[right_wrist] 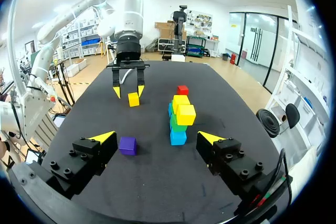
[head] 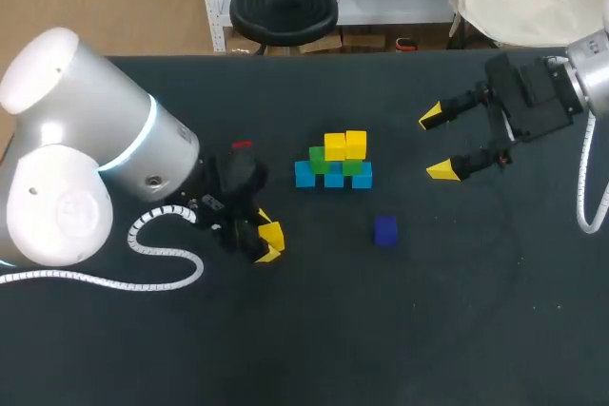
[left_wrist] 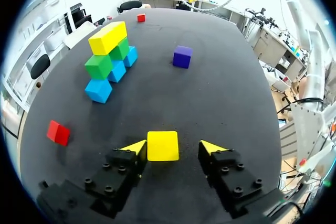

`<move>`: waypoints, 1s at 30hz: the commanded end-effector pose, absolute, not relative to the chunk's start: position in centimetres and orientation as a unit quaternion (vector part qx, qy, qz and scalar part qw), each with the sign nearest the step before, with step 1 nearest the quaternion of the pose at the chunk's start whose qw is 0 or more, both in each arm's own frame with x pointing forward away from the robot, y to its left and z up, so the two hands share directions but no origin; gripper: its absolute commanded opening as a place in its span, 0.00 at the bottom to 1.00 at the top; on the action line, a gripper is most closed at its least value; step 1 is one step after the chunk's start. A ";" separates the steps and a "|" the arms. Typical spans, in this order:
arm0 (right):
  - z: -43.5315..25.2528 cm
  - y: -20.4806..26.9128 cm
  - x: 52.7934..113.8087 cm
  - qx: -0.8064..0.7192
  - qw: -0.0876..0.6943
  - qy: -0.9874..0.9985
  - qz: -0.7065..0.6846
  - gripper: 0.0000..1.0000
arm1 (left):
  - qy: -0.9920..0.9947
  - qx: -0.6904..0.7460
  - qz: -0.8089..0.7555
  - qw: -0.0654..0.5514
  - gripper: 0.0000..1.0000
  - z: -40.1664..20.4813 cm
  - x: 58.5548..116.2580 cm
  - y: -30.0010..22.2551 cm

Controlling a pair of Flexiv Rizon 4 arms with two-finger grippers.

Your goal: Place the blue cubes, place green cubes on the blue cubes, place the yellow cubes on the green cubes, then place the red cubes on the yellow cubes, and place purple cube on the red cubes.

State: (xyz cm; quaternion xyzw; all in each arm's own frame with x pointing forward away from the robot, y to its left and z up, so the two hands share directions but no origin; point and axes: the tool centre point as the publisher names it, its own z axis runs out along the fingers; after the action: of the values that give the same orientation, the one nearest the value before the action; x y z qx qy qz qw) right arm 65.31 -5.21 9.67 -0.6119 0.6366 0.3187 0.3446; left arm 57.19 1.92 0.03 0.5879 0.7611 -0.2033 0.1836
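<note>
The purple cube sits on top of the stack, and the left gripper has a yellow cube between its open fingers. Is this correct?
Not entirely. The purple cube is not on the stack; it lies alone on the table, apart from the stack, as the head view shows. The rest holds: the left gripper has a yellow cube between its open fingers.

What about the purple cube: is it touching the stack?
Apart. The head view shows a plain gap between the purple cube and the stack.
</note>
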 end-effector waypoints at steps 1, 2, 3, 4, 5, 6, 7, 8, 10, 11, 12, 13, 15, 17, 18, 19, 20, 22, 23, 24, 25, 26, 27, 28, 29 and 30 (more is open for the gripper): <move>9.6 -5.2 65.3 -0.612 0.345 0.636 0.319 1.00 | 0.757 0.591 -0.208 0.185 0.24 0.1 57.6 1.7; 9.6 -5.2 65.3 -0.612 0.345 0.636 0.319 1.00 | 0.755 0.594 -0.206 0.188 0.11 0.3 57.7 1.7; 9.6 -5.2 65.3 -0.612 0.345 0.636 0.319 1.00 | 0.753 0.596 -0.205 0.189 0.02 0.5 57.8 1.7; 9.6 -5.2 65.3 -0.612 0.345 0.636 0.319 1.00 | 0.751 0.599 -0.203 0.191 0.00 0.8 57.9 1.7; 9.6 -5.2 65.3 -0.612 0.345 0.636 0.319 1.00 | 0.748 0.602 -0.200 0.194 0.00 1.0 58.0 1.6; 9.6 -5.2 65.3 -0.612 0.345 0.636 0.319 1.00 | 0.746 0.605 -0.198 0.195 0.00 1.2 58.0 1.6; 9.6 -5.2 65.3 -0.612 0.345 0.636 0.319 1.00 | 0.744 0.607 -0.197 0.196 0.00 1.4 58.2 1.5; 9.6 -5.2 65.3 -0.612 0.345 0.636 0.319 1.00 | 0.743 0.609 -0.195 0.198 0.00 1.6 58.4 1.5; 9.6 -5.2 65.3 -0.612 0.345 0.636 0.319 1.00 | 0.740 0.612 -0.191 0.201 0.00 2.1 58.8 1.4; 9.6 -5.2 65.3 -0.612 0.345 0.636 0.319 1.00 | 0.739 0.614 -0.189 0.203 0.00 2.4 59.0 1.3; 9.6 -5.2 65.3 -0.612 0.345 0.636 0.319 1.00 | 0.738 0.615 -0.188 0.205 0.00 2.7 59.3 1.3; 9.6 -5.2 65.3 -0.612 0.345 0.636 0.319 1.00 | 0.733 0.619 -0.188 0.208 0.00 3.0 59.6 1.2; 9.6 -5.2 65.3 -0.612 0.345 0.636 0.319 1.00 | 0.726 0.627 -0.191 0.208 0.00 3.7 60.2 0.9; 9.6 -5.2 65.3 -0.612 0.345 0.636 0.319 1.00 | 0.720 0.631 -0.198 0.212 0.00 4.3 61.0 0.7; 9.6 -5.2 65.3 -0.612 0.345 0.636 0.319 1.00 | 0.716 0.634 -0.197 0.215 0.00 4.8 61.3 0.5; 9.6 -5.2 65.3 -0.612 0.345 0.636 0.319 1.00 | 0.714 0.636 -0.196 0.216 0.00 5.1 61.6 0.4; 9.6 -5.2 65.3 -0.612 0.345 0.636 0.319 1.00 | 0.710 0.640 -0.195 0.219 0.00 5.4 61.8 0.2; 9.6 -5.2 65.3 -0.612 0.345 0.636 0.319 1.00 | 0.706 0.645 -0.193 0.222 0.00 5.9 62.2 -0.2; 9.6 -5.2 65.3 -0.612 0.345 0.636 0.319 1.00 | 0.703 0.648 -0.192 0.223 0.00 6.1 62.4 -0.3; 9.6 -5.2 65.3 -0.612 0.345 0.636 0.319 1.00 | 0.702 0.649 -0.191 0.223 0.00 6.2 62.7 -0.5; 9.6 -5.2 65.3 -0.612 0.345 0.636 0.319 1.00 | 0.701 0.651 -0.190 0.223 0.00 6.3 63.1 -0.6; 9.6 -5.2 65.3 -0.612 0.345 0.636 0.319 1.00 | 0.699 0.651 -0.194 0.222 0.00 6.3 63.4 -0.8; 9.6 -5.2 65.3 -0.612 0.345 0.636 0.319 1.00 | 0.697 0.650 -0.202 0.222 0.00 6.4 64.0 -0.9; 9.6 -5.2 65.3 -0.612 0.345 0.636 0.319 1.00 | 0.697 0.651 -0.203 0.222 0.00 6.4 64.2 -1.0; 9.6 -5.2 65.3 -0.612 0.345 0.636 0.319 1.00 | 0.697 0.651 -0.201 0.222 0.00 6.4 64.5 -1.2; 9.6 -5.2 65.3 -0.612 0.345 0.636 0.319 1.00 | 0.697 0.652 -0.201 0.221 0.00 6.5 64.9 -1.3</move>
State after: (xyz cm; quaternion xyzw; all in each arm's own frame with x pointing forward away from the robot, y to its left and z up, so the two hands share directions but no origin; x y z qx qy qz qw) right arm 65.31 -5.21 9.67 -0.6119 0.6366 0.3187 0.3446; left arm 63.39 -0.71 6.77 0.6474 0.6989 -0.1953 0.2330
